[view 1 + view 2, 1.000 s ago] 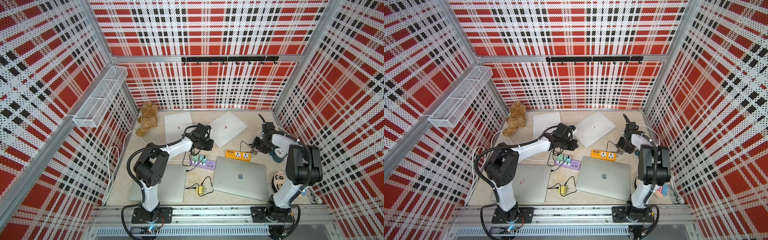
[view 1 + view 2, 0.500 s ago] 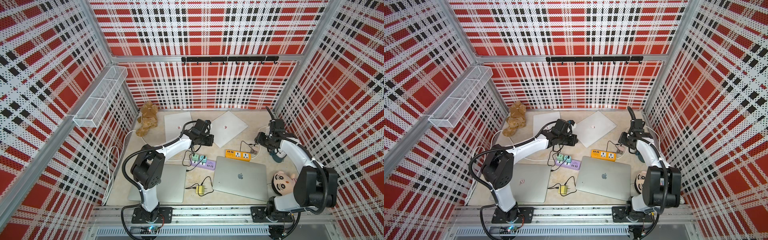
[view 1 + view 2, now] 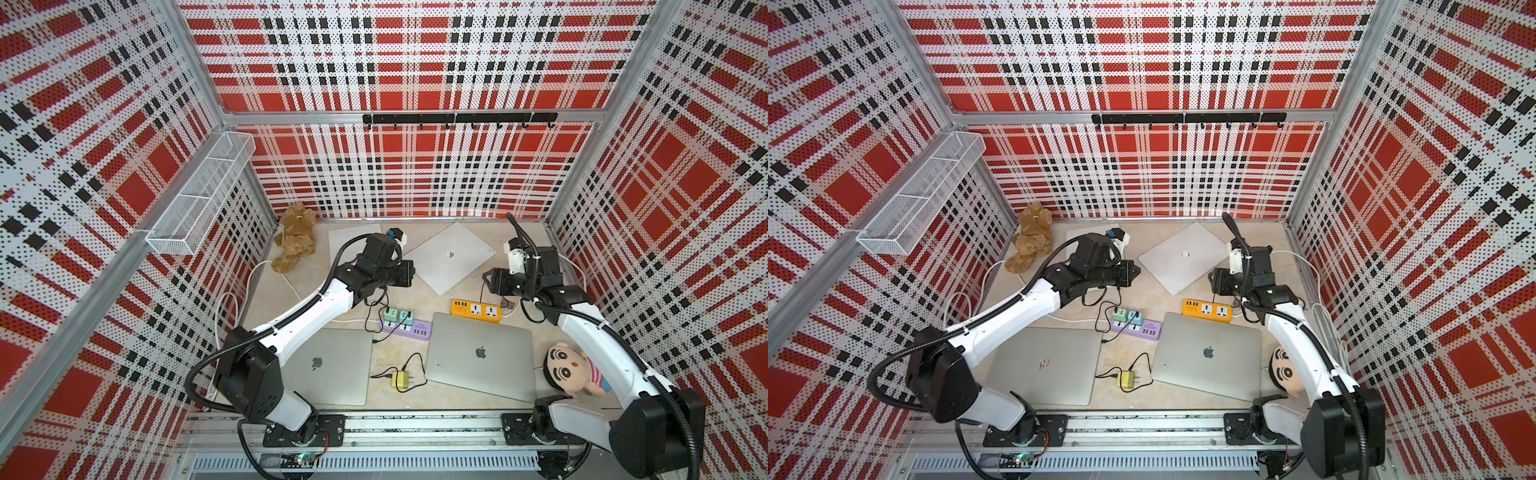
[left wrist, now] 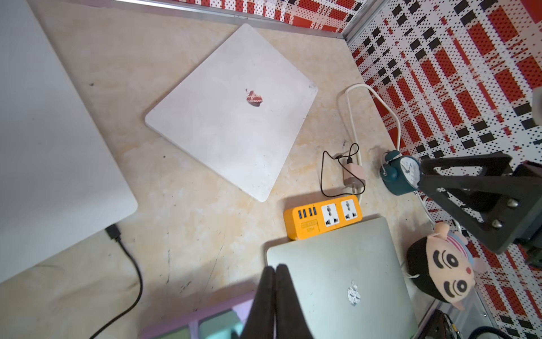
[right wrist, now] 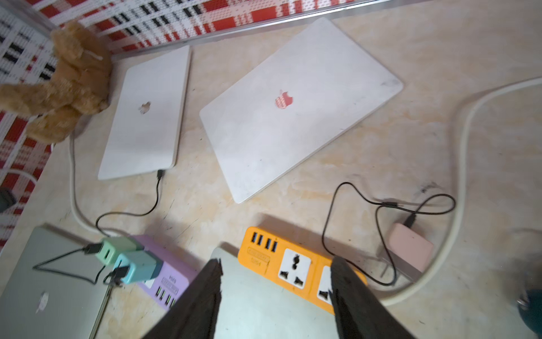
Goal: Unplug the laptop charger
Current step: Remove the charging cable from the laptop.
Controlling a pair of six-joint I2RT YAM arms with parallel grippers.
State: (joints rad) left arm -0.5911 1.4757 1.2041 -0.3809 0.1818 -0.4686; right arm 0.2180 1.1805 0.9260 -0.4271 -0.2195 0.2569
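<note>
Plainly, the left fingers [image 4: 265, 293] are seen pressed together on nothing, hanging above the bench [image 4: 190, 220] near the purple power strip [image 3: 415, 332], where two green chargers [image 3: 390, 316] are plugged in. The right fingers [image 5: 205, 293] are spread apart and empty near the orange power strip [image 5: 264, 252]. The pink charger [image 5: 410, 249] is laid just beside that strip, its prongs apparently free of any socket, its black cable looped on the bench.

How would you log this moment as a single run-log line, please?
left jaws: shut, empty | right jaws: open, empty, near orange power strip | pink charger: unplugged beside it | purple strip: two green chargers plugged in
</note>
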